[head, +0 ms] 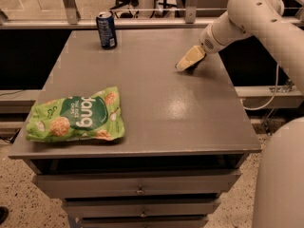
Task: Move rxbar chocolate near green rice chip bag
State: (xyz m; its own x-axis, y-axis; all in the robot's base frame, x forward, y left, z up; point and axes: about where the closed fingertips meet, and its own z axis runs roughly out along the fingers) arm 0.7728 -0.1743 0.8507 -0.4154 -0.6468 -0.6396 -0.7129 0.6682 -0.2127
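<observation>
The white arm (280, 27) comes in from the 3 o'clock edge and bends at a rounded elbow joint (251, 4) at about 1 o'clock. From there the forearm slopes down toward 8 o'clock to the wrist (212, 36). The cream-coloured gripper (185, 63) hangs off the wrist, angled down toward 8 o'clock, at about 1 o'clock from the centre of the view. A broad white part of the robot's body (280, 175) fills the 4 o'clock corner.
</observation>
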